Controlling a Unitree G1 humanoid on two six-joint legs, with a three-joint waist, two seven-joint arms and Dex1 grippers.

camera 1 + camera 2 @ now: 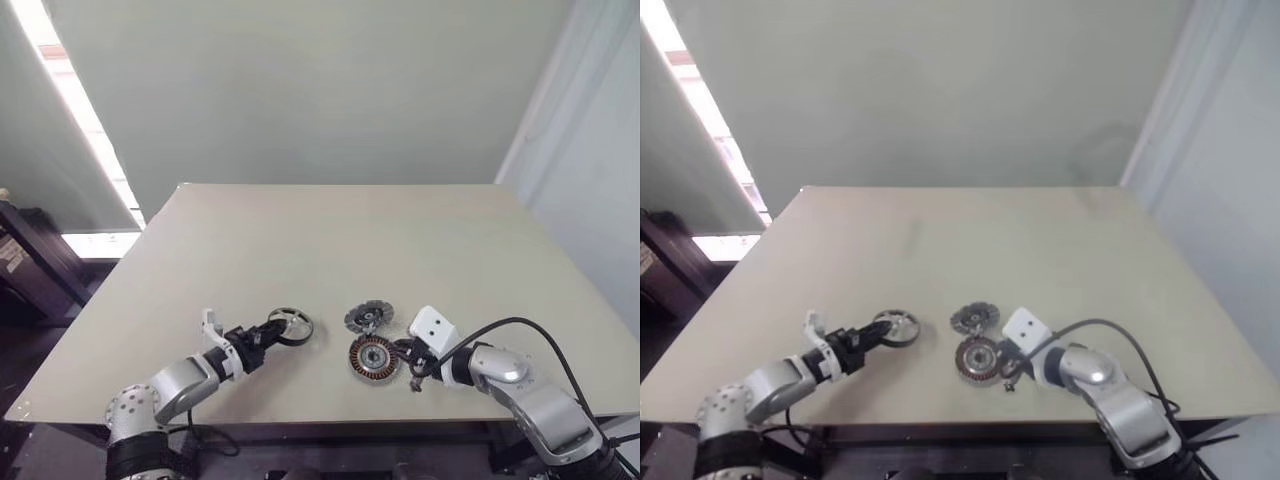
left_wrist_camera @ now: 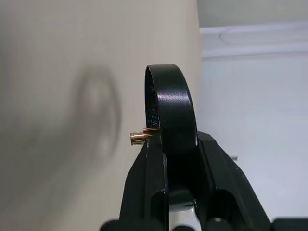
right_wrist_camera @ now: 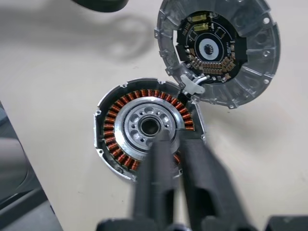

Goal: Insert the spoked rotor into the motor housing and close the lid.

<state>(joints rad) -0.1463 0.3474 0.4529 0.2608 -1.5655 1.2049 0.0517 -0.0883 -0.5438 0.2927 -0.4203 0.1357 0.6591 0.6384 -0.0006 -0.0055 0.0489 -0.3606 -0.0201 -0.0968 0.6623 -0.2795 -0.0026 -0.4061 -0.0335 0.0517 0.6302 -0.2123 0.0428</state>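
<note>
Rotor (image 1: 290, 325) is pinched on its rim by the left gripper (image 1: 262, 338), ready for insertion, while the right gripper (image 3: 174, 144), pressed together, steadies the housing (image 3: 144, 127) near the table's (image 1: 330, 240) front edge.

Rotor (image 1: 290, 325) aloft; housing (image 1: 374, 356) beside lid (image 1: 368, 317).

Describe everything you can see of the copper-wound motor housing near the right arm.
The motor housing is a round, shallow metal disc lying flat on the table, open side up. A ring of copper-orange windings surrounds a silvery centre with a dark central bore and small holes. The lid sits beside it, rims meeting. The right tool is shut on its near edge.
</note>
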